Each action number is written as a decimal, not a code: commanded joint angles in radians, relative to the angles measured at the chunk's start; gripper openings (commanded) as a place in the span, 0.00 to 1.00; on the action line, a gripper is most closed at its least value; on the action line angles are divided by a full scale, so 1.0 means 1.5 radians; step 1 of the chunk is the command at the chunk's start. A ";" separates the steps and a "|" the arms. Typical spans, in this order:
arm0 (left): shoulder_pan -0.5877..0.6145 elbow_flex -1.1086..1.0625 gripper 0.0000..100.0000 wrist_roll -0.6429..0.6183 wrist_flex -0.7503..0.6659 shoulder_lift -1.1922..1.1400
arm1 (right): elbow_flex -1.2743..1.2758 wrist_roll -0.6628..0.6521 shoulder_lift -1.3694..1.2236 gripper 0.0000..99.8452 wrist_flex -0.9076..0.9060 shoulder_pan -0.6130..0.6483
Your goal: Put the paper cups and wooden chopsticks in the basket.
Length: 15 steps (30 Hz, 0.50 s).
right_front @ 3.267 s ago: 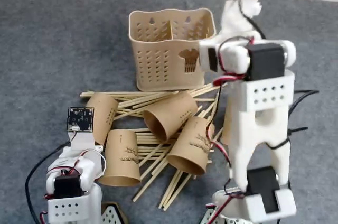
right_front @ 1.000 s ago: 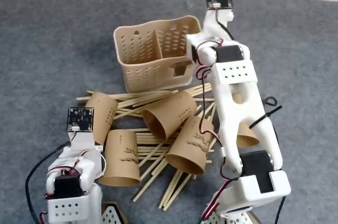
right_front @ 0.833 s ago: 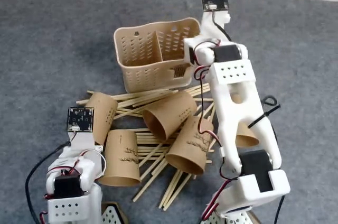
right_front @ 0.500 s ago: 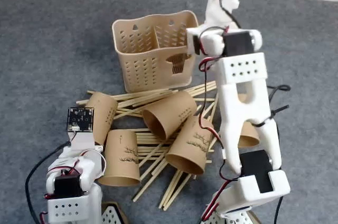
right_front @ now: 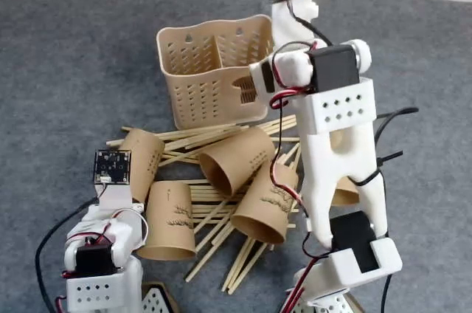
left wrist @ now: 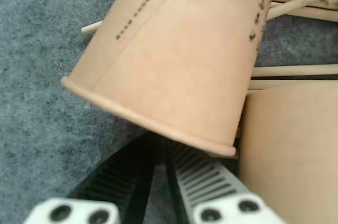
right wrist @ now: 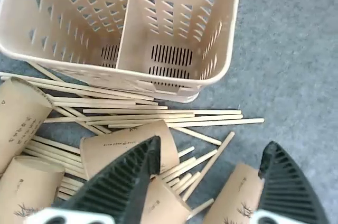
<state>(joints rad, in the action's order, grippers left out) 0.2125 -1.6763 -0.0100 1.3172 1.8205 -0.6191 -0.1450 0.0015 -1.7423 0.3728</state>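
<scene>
- Cups (right_front: 236,158) lie on their sides in a loose heap with the chopsticks (right_front: 214,136). None is in the basket (right_front: 214,95) yet, and both its compartments look bare from the right wrist.
- Right gripper (right wrist: 211,147) is spread wide and holds nothing. It hangs above the heap.
- From this gripper, the basket stands upright just beyond the fingertips. The heap lies below the jaws and back toward the wrist.
- One middle cup (right wrist: 127,147) lies just beside one jaw of the right gripper. Several chopsticks run from one jaw toward the other, along the line the jaws would close on. Judged from that, the wrist would need turning before the jaws could pinch a stick across its width.
- Left gripper (left wrist: 161,145) has its jaws drawn almost together with nothing between them. It sits low at the near edge of the heap, well apart from the basket.
- Right over the left fingertips hangs the wide rim of a near cup (left wrist: 174,60). That cup's long axis runs straight away from the hand, narrow end farthest. A second cup (left wrist: 290,150) lies just beside it.
- Likely split: the left arm is nearer the near cup, while the right arm is nearer the basket and the middle cup.
</scene>
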 commanded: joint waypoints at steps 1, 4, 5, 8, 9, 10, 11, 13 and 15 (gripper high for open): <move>-0.011 -0.013 0.01 0.003 0.003 0.004 | 0.079 -0.046 0.102 0.30 -0.014 0.001; -0.011 -0.013 0.01 0.003 0.003 0.004 | 0.197 -0.088 0.197 0.30 -0.012 -0.001; -0.011 -0.013 0.01 0.003 0.003 0.004 | 0.236 -0.107 0.230 0.30 -0.012 -0.002; -0.011 -0.013 0.01 0.003 0.003 0.004 | 0.350 -0.172 0.333 0.30 -0.012 -0.009; -0.011 -0.013 0.01 0.003 0.003 0.004 | 0.390 -0.192 0.364 0.30 -0.012 -0.020; -0.011 -0.013 0.01 0.003 0.003 0.004 | 0.427 -0.213 0.393 0.30 -0.011 -0.029; -0.011 -0.013 0.01 0.003 0.003 0.004 | 0.462 -0.231 0.419 0.30 -0.011 -0.038; -0.011 -0.013 0.01 0.003 0.003 0.004 | 0.523 -0.274 0.467 0.30 -0.010 -0.065; -0.011 -0.013 0.01 0.003 0.003 0.004 | 0.588 -0.327 0.512 0.30 0.006 -0.096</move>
<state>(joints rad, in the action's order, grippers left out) 0.2125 -1.6763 -0.0100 1.3172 1.8205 0.1634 -0.5301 0.6552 -1.7438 0.2900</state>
